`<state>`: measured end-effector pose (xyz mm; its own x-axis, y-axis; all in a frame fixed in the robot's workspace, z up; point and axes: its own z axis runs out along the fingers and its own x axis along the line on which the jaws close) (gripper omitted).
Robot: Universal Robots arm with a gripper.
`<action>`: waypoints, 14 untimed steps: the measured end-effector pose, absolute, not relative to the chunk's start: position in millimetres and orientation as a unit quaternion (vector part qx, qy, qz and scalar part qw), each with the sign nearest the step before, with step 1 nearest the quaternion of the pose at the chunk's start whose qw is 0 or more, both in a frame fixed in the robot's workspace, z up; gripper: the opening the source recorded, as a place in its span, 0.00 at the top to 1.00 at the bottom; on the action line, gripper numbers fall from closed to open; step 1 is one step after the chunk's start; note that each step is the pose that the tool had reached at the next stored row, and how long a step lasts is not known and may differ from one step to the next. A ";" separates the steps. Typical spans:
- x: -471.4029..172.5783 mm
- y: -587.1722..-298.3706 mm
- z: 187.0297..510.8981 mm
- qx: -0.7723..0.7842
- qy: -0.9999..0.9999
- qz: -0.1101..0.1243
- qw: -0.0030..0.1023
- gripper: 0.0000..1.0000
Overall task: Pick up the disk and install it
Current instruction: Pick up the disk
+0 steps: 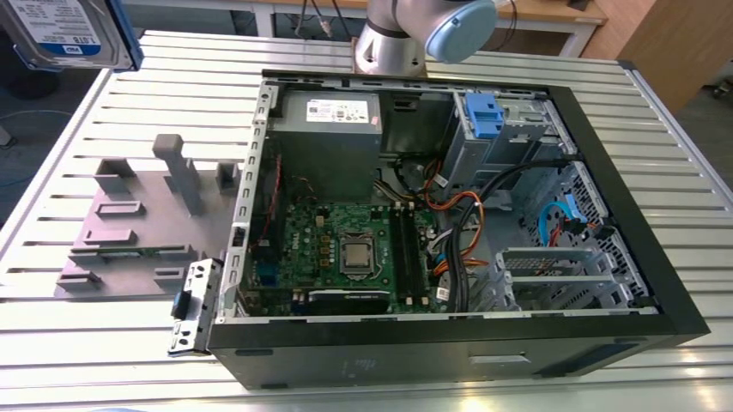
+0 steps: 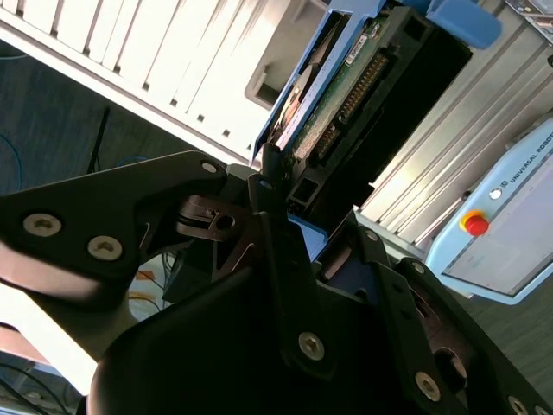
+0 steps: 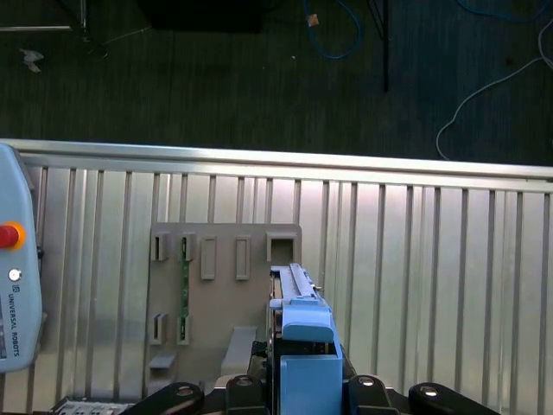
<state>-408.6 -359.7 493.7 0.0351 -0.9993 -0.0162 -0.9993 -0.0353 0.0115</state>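
Within clenched hand (image 2: 315, 216), the disk (image 1: 71, 30)

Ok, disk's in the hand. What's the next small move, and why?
Probably carry the disk across toward the drive cage at the far corner of the open case. The hand grips the disk above the grey fixture, to the exterior view's left of the case, so nothing is aligned yet.
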 end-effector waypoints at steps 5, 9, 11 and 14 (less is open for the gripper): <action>-406.6 -359.7 493.6 -0.719 0.695 0.010 0.002 0.64; -405.1 -359.7 493.7 -0.719 0.695 0.010 0.001 0.64; -404.2 -359.7 493.7 -0.719 0.695 0.010 0.002 0.64; -402.7 -359.7 493.7 -0.719 0.695 0.010 0.001 0.64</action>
